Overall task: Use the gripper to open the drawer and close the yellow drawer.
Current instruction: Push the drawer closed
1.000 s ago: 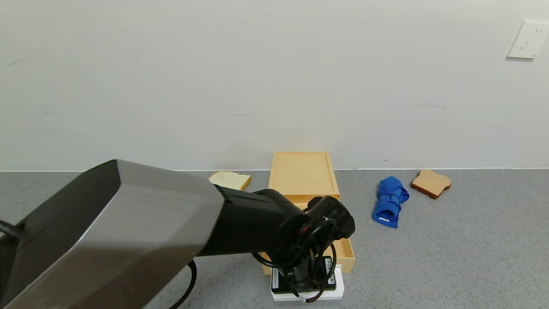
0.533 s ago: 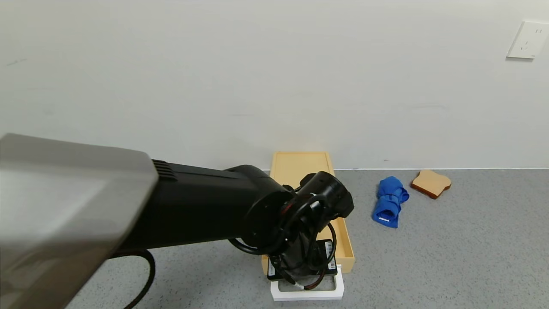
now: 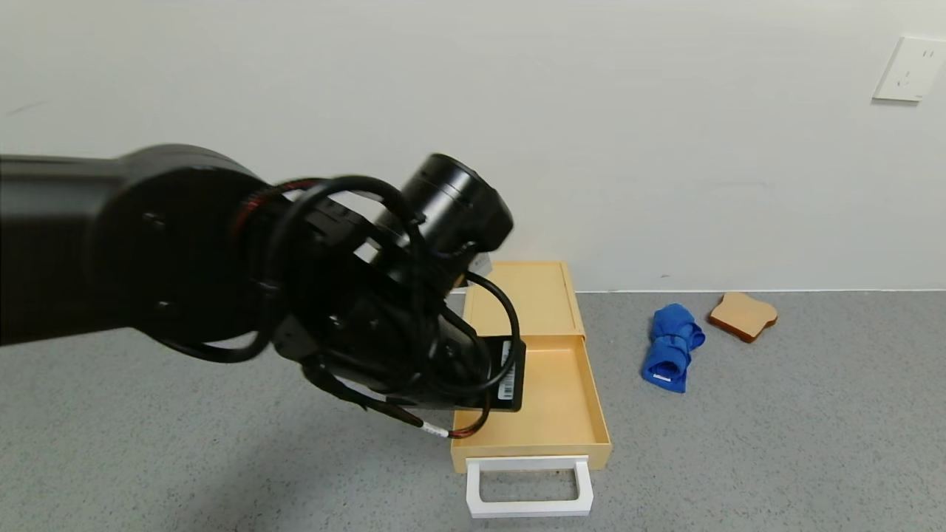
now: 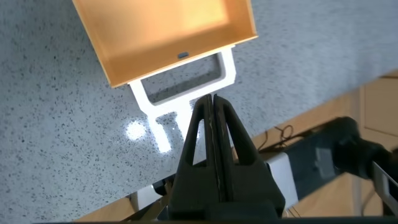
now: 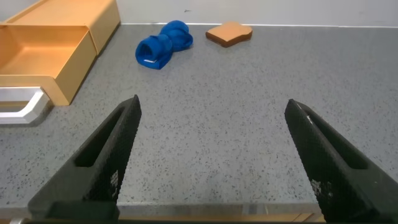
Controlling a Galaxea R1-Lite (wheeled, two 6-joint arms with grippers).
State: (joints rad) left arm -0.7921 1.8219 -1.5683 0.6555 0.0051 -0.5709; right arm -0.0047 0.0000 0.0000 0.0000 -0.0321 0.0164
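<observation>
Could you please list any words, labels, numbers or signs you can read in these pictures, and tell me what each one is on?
None can be read.
White sticker on the left hand's black camera box: barcode-like print, too small to read.
White tag on the blue cloth roll: nothing readable.
Wall socket: only slots, no text.
Yellow drawer, its white handle and the bread slice: no text.

Lighting's even and bright, looks like soft overhead light. There's a white glare spot on the table (image 4: pixel 133 130) in the left wrist view. The left arm (image 3: pixel 185 258) throws a soft shadow left of the drawer (image 3: pixel 543 391). The arm's a bit blurry up close.
</observation>
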